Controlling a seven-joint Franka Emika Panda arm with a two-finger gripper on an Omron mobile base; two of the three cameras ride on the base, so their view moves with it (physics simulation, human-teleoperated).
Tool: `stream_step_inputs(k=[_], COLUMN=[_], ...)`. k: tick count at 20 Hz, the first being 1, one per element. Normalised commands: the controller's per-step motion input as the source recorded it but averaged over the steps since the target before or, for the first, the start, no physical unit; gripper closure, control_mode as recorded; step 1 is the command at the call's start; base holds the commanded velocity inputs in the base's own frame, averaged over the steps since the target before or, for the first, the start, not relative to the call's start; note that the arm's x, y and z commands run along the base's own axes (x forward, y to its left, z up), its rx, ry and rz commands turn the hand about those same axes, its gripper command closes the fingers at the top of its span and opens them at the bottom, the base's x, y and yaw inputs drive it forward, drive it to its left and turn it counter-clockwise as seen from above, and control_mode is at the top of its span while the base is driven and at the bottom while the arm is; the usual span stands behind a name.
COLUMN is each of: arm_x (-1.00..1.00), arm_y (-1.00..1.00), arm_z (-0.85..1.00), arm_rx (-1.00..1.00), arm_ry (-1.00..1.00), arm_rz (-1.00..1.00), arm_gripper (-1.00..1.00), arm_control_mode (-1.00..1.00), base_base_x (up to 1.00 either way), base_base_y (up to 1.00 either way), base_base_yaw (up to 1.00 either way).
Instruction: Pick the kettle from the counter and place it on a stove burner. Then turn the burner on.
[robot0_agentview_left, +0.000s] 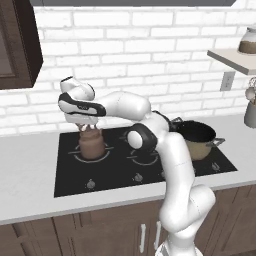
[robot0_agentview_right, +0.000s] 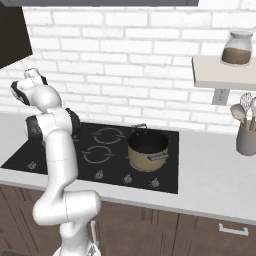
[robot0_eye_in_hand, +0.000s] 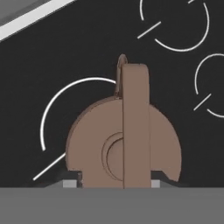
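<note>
Sitting directly beneath gripper (robot0_agentview_left: 89, 128), kettle (robot0_agentview_left: 92, 145) on stove burner (robot0_agentview_left: 107, 154)

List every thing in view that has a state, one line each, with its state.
kettle: upright on the stove burner, handle up.
claw: open around the kettle's handle.
pot: upright on the cooktop, no lid.
jar: on the shelf, lid on.
utensil holder: upright on the counter, holding utensils.

My arm rises from its base, bends at the elbow and reaches left, wrist level, hand pointing straight down over the kettle (robot0_agentview_left: 92, 145). My gripper (robot0_agentview_left: 89, 128) sits directly above the kettle, fingers straddling its handle; jaw contact cannot be confirmed.
</note>
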Motion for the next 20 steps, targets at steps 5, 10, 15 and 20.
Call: stream_step_inputs(k=[5,10,15,20], arm_x=[0.0,-0.01,-0.03,0.0], arm_y=[-0.12,-0.05,0.0,0.0], arm_z=[-0.01,0.02,0.19,0.11], arm_rx=[0.0,0.0,0.0,0.0], arm_ry=[0.0,0.0,0.0,-0.02], arm_rz=[0.0,0.0,0.0,0.0], arm_gripper=[-1.0,-1.0,-1.0,-1.0], arm_control_mode=[-1.0,-1.0,-1.0,-1.0], base_base_x=[0.0,0.0,0.0,0.0], base_base_y=[0.0,0.0,0.0,0.0], base_base_yaw=[0.0,0.0,0.0,0.0])
